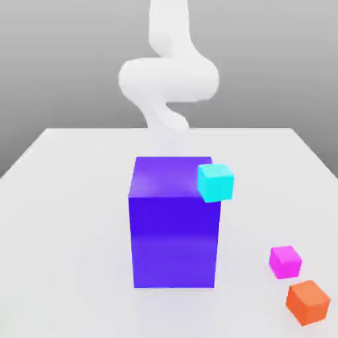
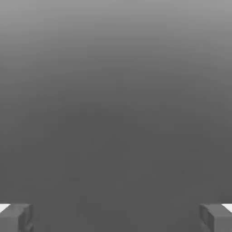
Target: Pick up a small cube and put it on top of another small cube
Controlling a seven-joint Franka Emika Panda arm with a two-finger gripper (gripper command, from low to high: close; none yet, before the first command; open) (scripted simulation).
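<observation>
A big blue-purple block [image 1: 175, 224] stands mid-table [image 1: 66, 198], with a cyan cube [image 1: 216, 182] at its upper right corner. The small magenta-pink cube [image 1: 285, 261] sits flat, near right, just beside an orange cube [image 1: 307, 302]. The white arm [image 1: 168, 76] curls behind the block. The gripper [image 2: 116, 217] is spread wide, holding nothing.
</observation>
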